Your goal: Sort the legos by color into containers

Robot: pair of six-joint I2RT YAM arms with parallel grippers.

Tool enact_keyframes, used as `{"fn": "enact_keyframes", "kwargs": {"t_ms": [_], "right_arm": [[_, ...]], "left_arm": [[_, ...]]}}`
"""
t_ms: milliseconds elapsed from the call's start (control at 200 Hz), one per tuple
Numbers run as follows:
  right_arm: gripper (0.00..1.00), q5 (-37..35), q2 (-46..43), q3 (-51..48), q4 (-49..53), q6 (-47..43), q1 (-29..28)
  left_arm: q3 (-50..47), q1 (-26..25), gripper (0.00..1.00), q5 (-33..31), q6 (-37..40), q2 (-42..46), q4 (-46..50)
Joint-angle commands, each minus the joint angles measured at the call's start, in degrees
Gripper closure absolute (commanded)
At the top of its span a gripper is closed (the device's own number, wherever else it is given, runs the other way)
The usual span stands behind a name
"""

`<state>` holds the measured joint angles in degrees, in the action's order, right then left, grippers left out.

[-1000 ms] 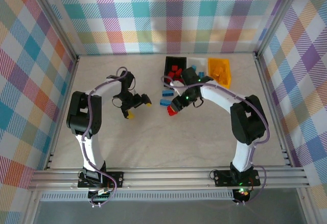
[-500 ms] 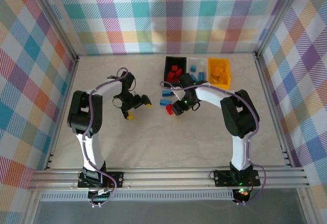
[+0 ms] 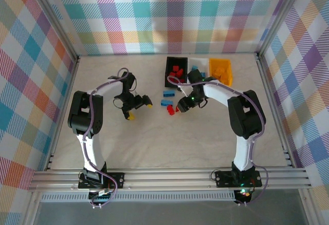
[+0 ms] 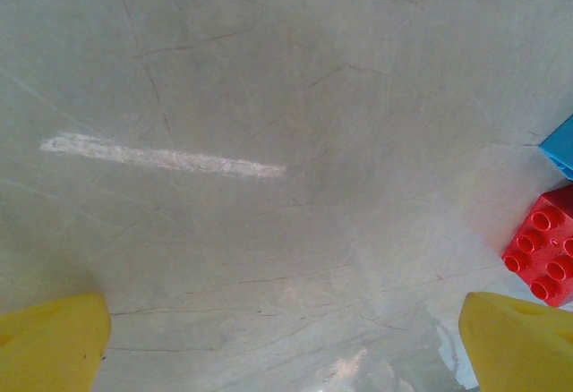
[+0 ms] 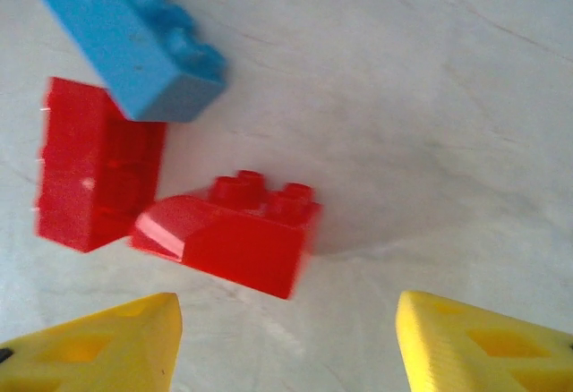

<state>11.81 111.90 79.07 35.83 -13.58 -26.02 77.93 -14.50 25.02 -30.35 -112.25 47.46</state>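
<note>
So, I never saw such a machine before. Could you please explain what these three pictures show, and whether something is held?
These are two robot arms, bolted at the near edge of a table. The wide picture is taken from above and behind them; it shows the left gripper and the right gripper. The other two pictures come from a small camera on each wrist; the yellow wedges at the bottom are that gripper's own fingertips. On the table lie toy bricks, such as a red brick and a blue brick. At the back stand a black bin, a white bin and a yellow-orange bin. Both grippers are open and hold nothing.
</note>
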Motion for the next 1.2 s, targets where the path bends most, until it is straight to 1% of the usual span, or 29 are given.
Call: {"fn": "enact_keyframes", "kwargs": {"t_ms": [0, 35, 85, 120, 225, 340, 665, 815, 1035, 1195], "right_arm": [[0.33, 5.9, 1.6, 2.4, 2.1, -1.0, -0.6], [0.31, 6.9, 1.6, 2.3, 1.5, 0.1, -0.6], [0.24, 7.7, 1.8, 2.4, 0.9, 1.5, -0.6], [0.22, 7.8, 2.3, 2.7, 0.9, 2.1, -0.6], [0.21, 6.3, 4.0, 4.0, 1.5, 2.3, -0.8], [0.22, 1.8, 5.1, 4.9, 2.4, 2.4, -0.8], [0.29, -3.6, 8.9, 8.8, 2.4, 3.6, -0.8], [0.32, -3.3, 11.0, 11.7, 3.3, 3.3, -0.7], [0.46, -3.6, 11.5, 13.3, 5.1, 2.7, -0.8], [0.47, -4.1, 9.4, 12.9, 5.7, 2.5, -0.8]], "left_arm": [[-0.1, -0.1, 0.0, 0.6, 0.9, 0.9, -0.2], [-0.5, -0.1, 0.0, 0.5, 0.9, 1.1, -0.3], [-1.2, -0.1, 0.0, 0.4, 0.8, 1.5, -0.5], [-1.7, 0.0, 0.0, 0.3, 0.8, 1.7, -0.6], [-2.5, 0.1, 0.0, 0.4, 0.6, 2.0, -0.9], [-2.3, 0.2, 0.0, 0.2, 0.6, 2.1, -0.7], [-2.0, 0.4, 0.0, 0.3, 0.5, 1.9, -0.1], [-1.9, 0.4, 0.0, 0.2, 0.5, 1.6, -0.1], [-1.8, 0.4, 0.0, 0.1, 0.3, 1.3, -0.2], [-1.6, 0.4, 0.0, 0.4, 0.0, 0.9, -0.5]]}}
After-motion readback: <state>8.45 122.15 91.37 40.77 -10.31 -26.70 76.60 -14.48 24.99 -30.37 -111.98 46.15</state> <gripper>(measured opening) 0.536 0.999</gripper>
